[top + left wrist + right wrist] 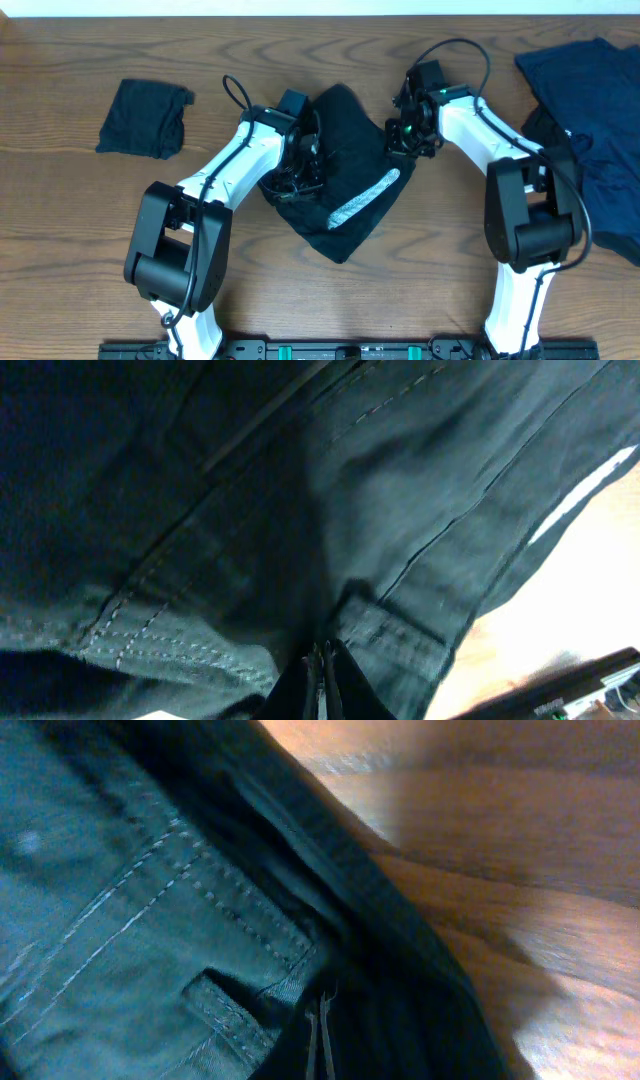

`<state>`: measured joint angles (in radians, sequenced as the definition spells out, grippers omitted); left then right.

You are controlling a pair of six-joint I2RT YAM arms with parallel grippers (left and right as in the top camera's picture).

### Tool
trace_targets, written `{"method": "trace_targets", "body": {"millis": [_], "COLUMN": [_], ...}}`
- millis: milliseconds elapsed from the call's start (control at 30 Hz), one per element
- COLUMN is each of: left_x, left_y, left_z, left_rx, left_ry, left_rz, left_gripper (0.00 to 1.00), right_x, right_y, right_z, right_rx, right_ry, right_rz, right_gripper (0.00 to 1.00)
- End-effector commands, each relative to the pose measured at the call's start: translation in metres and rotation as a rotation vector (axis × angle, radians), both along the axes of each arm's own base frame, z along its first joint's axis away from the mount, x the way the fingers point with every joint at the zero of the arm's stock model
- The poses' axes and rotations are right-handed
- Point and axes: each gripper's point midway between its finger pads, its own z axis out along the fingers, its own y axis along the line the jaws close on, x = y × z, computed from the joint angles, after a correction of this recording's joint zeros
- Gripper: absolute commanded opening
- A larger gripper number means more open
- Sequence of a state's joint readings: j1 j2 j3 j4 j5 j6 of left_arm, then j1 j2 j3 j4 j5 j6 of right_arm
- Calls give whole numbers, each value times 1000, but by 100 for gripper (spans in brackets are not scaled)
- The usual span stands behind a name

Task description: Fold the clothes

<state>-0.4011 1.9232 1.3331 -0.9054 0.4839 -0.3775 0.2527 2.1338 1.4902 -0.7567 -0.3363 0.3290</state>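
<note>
The large black garment (345,190) lies crumpled in the middle of the overhead frame on the wooden bench (80,220), with its pale strip (365,198) running diagonally across its lower right part. The left gripper (300,165) sits at the garment's left edge and the right gripper (405,135) at its upper right edge.

In the left wrist view the left gripper (322,680) has its fingers pressed together at the bottom centre, empty above the dark stitched cloth just beside a belt loop (385,630). In the right wrist view the right gripper (320,1030) is likewise closed. It seems to be clamped on the cloth's edge, though that view is dim and blurred.

A small folded black piece (145,118) rests at the upper left, well apart. Navy garments (600,120) are heaped at the right edge of the frame.
</note>
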Motion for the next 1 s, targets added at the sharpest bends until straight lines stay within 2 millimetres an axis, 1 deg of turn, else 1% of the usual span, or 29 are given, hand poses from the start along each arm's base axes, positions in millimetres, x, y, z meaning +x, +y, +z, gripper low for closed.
{"method": "trace_targets", "body": {"millis": [0, 233, 333, 367, 433, 533, 600, 667, 767, 800, 867, 900, 967], "left_x": [-15, -38, -48, -50, -52, -48, -42, -36, -27, -24, -18, -16, -9], "left_y": [4, 0, 4, 5, 5, 6, 8, 9, 7, 5, 3, 2, -1], "left_z": [-8, -33, -43, -45, -46, -42, -37, -26, -1, 11, 30, 38, 52], "left_rx": [5, -52, -43, -41, -40, -38, -24, -17, -39, -55, -84, -98, -125], "left_ry": [50, 100, 130, 133, 136, 110, 78, 35, -40, -76, -142, -173, -235], "left_rz": [2, 3, 29, 29, 29, 21, 20, 20, 18, 18, 17, 16, 15], "left_gripper": [6, 6, 6, 6, 6, 6, 6, 6, 6, 6, 6, 6, 6], "right_x": [-8, -9, -10, -10, -9, -7, -2, 4, 16, 22, 29, 33, 40], "right_y": [-6, -8, -8, -8, -8, -10, -13, -17, -19, -20, -26, -29, -38], "right_z": [-15, -15, -15, -15, -15, -13, -7, 1, 20, 32, 46, 51, 58], "right_rx": [-29, -31, -32, -32, -31, -22, -19, -12, 33, 58, 57, 59, 56], "right_ry": [44, 52, 55, 54, 52, 49, 36, 25, -12, -37, -65, -79, -111], "right_rz": [-11, -15, -14, -14, -15, -21, -30, -44, -33, -15, -21, -23, -29], "right_gripper": [4, 6, 6, 8, 8, 4, 3, 2, 4, 6, 9, 11, 19]}}
